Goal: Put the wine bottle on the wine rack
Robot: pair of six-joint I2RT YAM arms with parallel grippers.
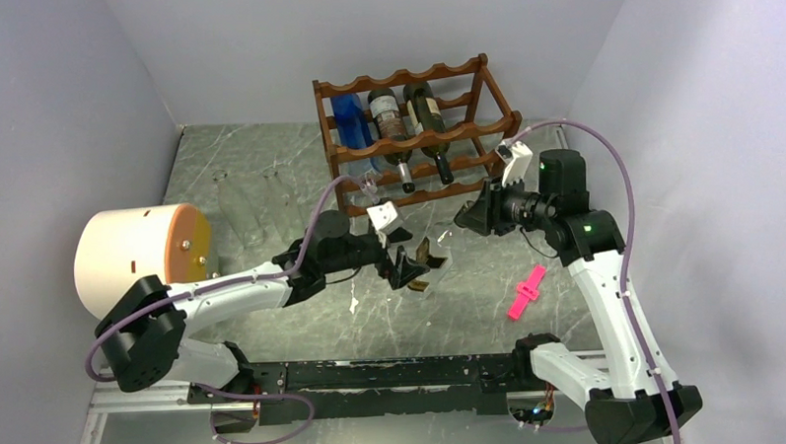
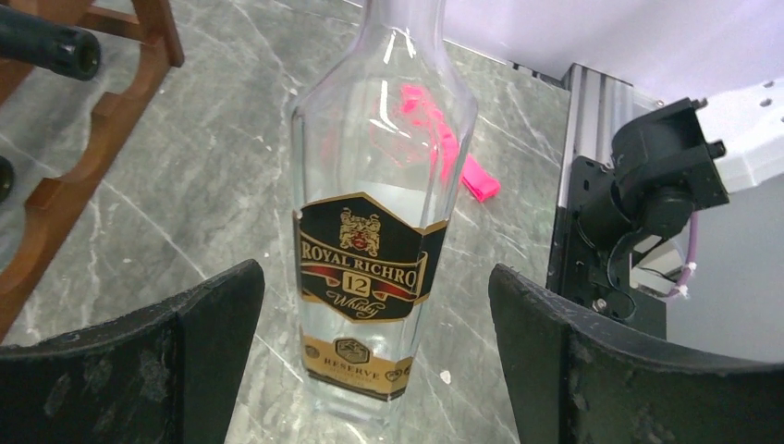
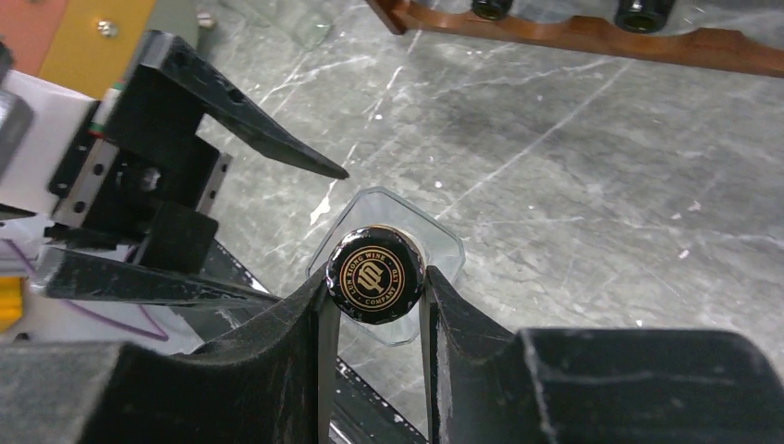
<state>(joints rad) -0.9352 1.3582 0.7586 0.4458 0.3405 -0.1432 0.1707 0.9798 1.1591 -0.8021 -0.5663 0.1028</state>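
A clear glass bottle (image 1: 428,263) with a black and gold label stands upright in the middle of the table; whether its base touches the table I cannot tell. My right gripper (image 1: 465,217) is shut on its black cap (image 3: 376,275) from above. My left gripper (image 1: 407,271) is open, its fingers (image 2: 199,342) on either side of the bottle's lower body (image 2: 370,259) without touching it. The reddish-brown wooden wine rack (image 1: 416,132) stands at the back of the table; its rails show in the left wrist view (image 2: 83,157) and the right wrist view (image 3: 592,37).
The rack holds a blue bottle (image 1: 351,120) and two dark bottles (image 1: 390,118). A cream cylinder with an orange face (image 1: 139,256) sits at the left. A pink clip (image 1: 527,291) lies to the right of the bottle. Clear glassware (image 1: 260,202) lies left of the rack.
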